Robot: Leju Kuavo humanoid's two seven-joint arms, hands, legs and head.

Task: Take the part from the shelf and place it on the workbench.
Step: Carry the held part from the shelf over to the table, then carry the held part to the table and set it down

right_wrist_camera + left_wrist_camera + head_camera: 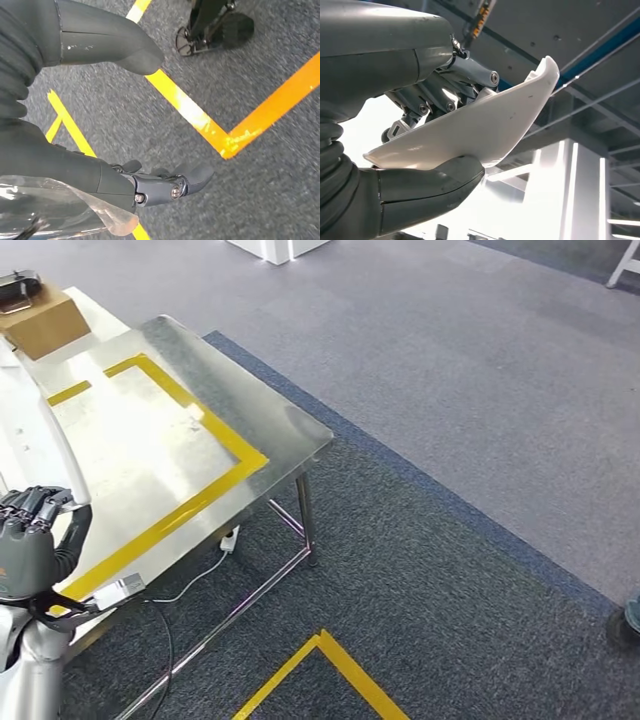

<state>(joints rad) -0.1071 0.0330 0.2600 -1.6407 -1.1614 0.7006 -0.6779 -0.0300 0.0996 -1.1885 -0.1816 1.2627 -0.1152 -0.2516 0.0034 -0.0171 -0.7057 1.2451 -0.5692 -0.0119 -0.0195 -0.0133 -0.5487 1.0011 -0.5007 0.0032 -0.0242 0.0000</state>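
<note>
Floor: grey carpet [453, 360] with a darker blue-grey mat [423, 570] under and beside the workbench; yellow tape lines [332, 655] marked on the mat.
Workbench: polished metal table [226, 390] on thin legs, its top outlined by a yellow tape rectangle [226, 445]; it stands at the left of the head view.
Cardboard box: brown box [41, 320] on a white desk beyond the workbench, with a dark object on top, too small to identify.
Cable: white lead and plug block [229, 538] on the floor beneath the workbench.
Part: white, curved plastic shell [486, 125], long and tapering to a point at one end; held above the near edge of the workbench, not resting on it.
Left hand: [433, 135] clamped on the part, thumb beneath the shell and dark fingers [471, 72] over its upper face.
Right hand: [124, 125] hanging over the carpet and tape lines, thumb and fingers spread apart, nothing between them.
</note>
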